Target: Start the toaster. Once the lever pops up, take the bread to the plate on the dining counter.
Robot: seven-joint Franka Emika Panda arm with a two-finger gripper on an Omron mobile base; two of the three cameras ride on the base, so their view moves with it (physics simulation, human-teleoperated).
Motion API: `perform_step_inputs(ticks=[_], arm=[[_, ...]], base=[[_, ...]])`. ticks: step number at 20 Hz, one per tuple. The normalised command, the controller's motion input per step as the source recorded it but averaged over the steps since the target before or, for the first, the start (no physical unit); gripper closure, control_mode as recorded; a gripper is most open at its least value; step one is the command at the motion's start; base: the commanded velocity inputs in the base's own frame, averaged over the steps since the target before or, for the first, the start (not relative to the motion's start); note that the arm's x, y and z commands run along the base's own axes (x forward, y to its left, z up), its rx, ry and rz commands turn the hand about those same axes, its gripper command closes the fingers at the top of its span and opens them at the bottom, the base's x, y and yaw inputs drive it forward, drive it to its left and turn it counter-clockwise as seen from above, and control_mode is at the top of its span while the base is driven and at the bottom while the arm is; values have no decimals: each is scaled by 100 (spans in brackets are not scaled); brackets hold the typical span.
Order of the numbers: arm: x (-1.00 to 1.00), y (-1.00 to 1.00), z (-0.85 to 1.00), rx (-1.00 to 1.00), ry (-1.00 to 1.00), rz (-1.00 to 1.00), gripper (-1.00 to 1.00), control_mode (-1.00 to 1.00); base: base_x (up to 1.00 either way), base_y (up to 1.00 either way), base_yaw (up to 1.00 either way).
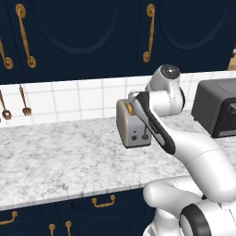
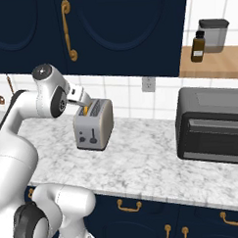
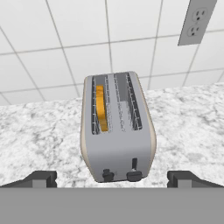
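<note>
Showing no readable writing, the toaster (image 3: 117, 131) holds the bread (image 3: 101, 107).

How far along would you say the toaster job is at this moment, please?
Done: the bread sits in the toaster's left slot. In hand: the gripper hovers above the toaster's control end, jaws wide open, holding nothing. Left: wait for the lever to pop up, then carry the bread to the plate.

bread (image 3: 101, 108) mostly sunk in toaster (image 3: 117, 153)
</note>
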Motion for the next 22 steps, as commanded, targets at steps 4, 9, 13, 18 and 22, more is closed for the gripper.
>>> perform_step_inputs(ticks=[4, 9, 13, 18, 22], arm=[[0, 0, 0, 0, 0, 0, -100, -100], [0, 0, 0, 0, 0, 0, -100, -100], [0, 0, 0, 0, 0, 0, -100, -100], [0, 0, 0, 0, 0, 0, -100, -100], [0, 0, 0, 0, 0, 0, -100, -100]], base=[[0, 0, 0], [0, 0, 0], [0, 0, 0], [0, 0, 0], [0, 0, 0]])
